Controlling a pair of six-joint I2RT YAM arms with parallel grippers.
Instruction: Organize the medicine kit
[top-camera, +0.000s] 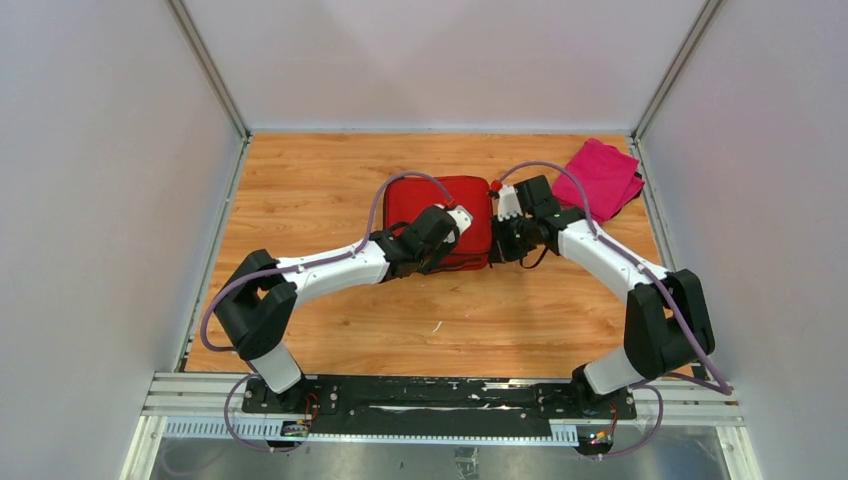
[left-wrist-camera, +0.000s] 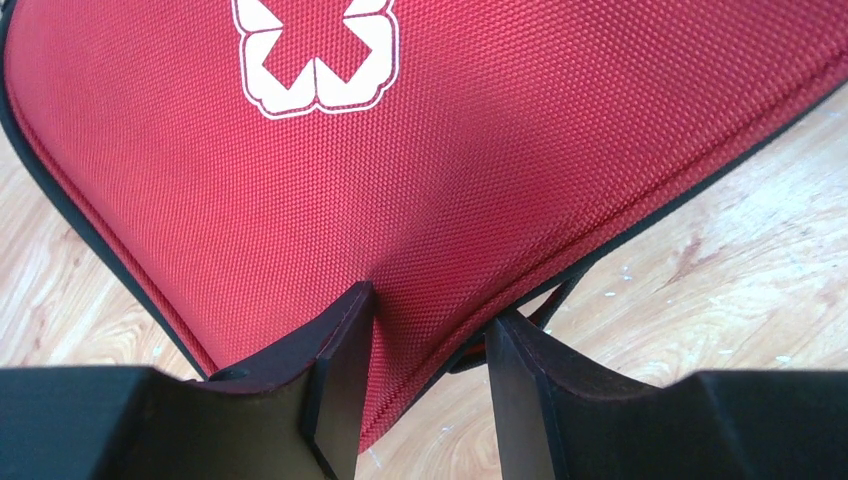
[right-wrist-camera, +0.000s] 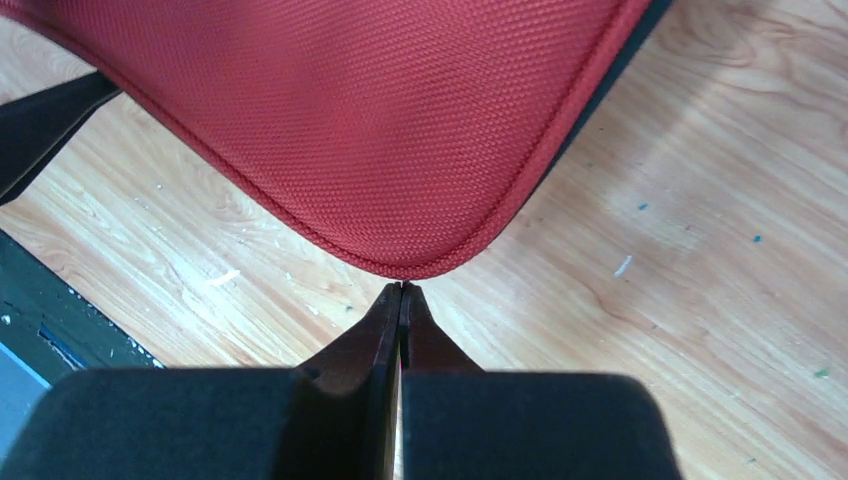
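On the wooden bench (top-camera: 330, 170), near its middle, lies the red medicine kit (top-camera: 410, 205), partly hidden from above by both arms. A magenta cloth (top-camera: 603, 177) sits well apart at the far right corner. The left wrist view alone shows the kit's woven fabric, black edging and white cross (left-wrist-camera: 315, 55). There the left hand (left-wrist-camera: 430, 305) is closed partway on the kit's near edge, puckering the fabric. In the right wrist view, the right hand (right-wrist-camera: 402, 290) is fully closed, its tips just at a rounded corner of the kit.
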